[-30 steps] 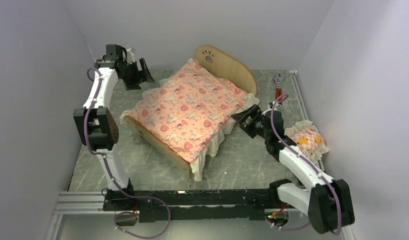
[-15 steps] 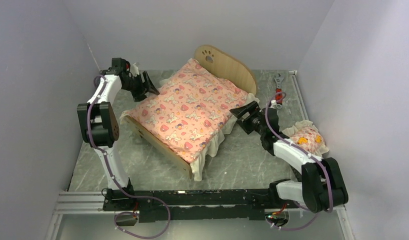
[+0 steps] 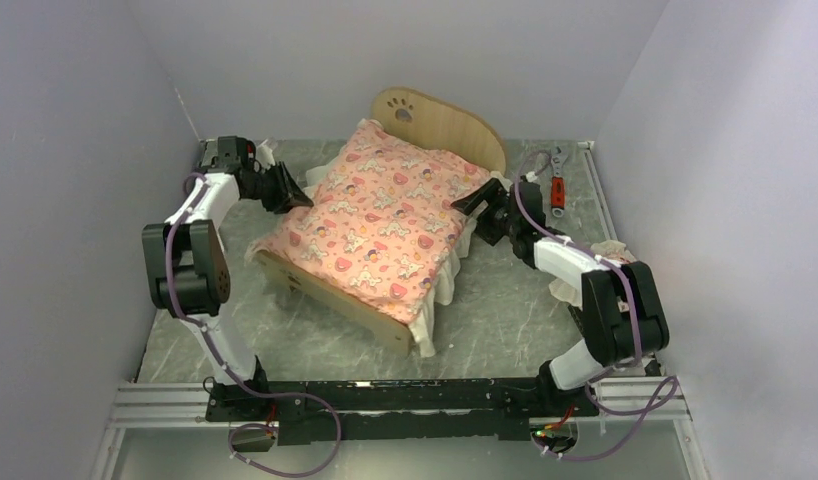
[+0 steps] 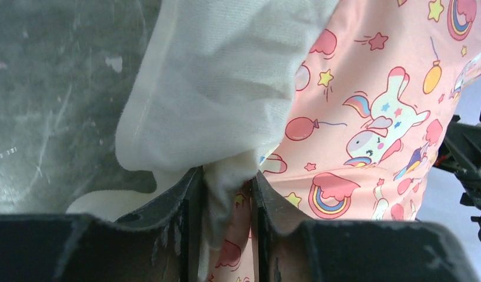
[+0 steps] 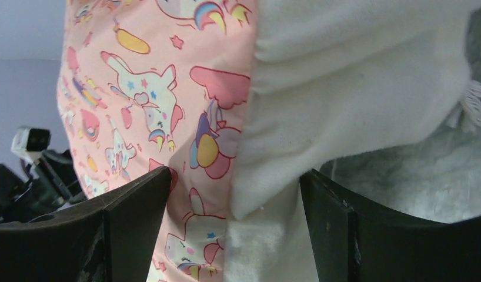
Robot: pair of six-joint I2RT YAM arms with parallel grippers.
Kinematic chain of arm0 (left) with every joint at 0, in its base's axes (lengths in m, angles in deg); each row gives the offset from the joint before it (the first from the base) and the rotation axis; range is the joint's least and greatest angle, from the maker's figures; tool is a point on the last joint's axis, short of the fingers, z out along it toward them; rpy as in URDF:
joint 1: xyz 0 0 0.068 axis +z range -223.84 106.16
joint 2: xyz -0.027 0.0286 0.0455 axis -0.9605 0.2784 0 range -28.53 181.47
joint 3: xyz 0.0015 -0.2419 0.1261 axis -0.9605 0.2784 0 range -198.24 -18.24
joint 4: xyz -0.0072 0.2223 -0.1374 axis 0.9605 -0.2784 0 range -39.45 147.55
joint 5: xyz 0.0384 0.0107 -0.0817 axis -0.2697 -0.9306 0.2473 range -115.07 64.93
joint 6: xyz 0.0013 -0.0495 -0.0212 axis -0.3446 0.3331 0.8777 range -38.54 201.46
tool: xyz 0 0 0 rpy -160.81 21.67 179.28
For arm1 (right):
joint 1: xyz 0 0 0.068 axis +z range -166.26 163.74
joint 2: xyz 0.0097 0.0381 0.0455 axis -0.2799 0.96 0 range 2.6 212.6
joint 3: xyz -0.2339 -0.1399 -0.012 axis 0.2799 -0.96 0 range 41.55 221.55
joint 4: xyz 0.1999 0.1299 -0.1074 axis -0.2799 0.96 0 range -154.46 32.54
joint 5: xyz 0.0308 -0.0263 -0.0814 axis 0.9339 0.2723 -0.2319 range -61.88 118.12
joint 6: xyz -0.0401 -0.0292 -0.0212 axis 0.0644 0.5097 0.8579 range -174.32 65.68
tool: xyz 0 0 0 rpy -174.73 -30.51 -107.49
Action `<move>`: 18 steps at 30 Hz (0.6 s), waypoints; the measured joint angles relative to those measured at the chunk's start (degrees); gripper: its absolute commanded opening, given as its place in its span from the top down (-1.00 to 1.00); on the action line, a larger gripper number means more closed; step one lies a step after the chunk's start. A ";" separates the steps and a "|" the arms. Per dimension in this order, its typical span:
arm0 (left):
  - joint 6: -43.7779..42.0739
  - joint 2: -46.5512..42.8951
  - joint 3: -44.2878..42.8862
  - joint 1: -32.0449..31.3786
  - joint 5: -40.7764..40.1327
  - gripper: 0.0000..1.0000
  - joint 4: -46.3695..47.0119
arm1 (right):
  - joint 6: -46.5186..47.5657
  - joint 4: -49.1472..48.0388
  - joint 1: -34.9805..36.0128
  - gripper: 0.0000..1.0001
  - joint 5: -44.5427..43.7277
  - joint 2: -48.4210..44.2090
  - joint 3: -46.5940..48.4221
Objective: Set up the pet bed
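The pet bed (image 3: pixel 437 118) sits mid-frame on the bench (image 3: pixel 505 310), pink mattress (image 3: pixel 380 225) on top. The left gripper (image 4: pixel 225 183) pinches the mattress's white frill (image 4: pixel 197 88). The right gripper (image 5: pixel 235 194) is wide open around the other edge. It should close firmly, then both tug gently together.

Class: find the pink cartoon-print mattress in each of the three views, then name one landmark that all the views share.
Top external: mattress in the middle, lying on the pet bed.
Left wrist: its pink print fills the right half, edge pinched in the left claw.
Right wrist: pink print down the left-centre, reaching into the open right claw.
Shared landmark: the white ruffle.
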 measured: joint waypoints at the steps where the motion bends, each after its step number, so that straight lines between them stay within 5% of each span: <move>1: 0.42 -1.18 1.55 0.02 -0.26 0.59 0.48 | 0.81 0.90 -0.13 -0.67 0.42 1.44 1.60; 12: 7.39 -22.73 22.67 -0.83 -4.81 0.66 0.04 | 12.90 13.97 -1.14 -0.66 6.67 19.02 27.36; 18: 13.46 -42.05 33.44 -8.98 -4.02 0.55 -4.46 | 18.75 17.64 -1.18 -0.67 12.81 27.19 40.63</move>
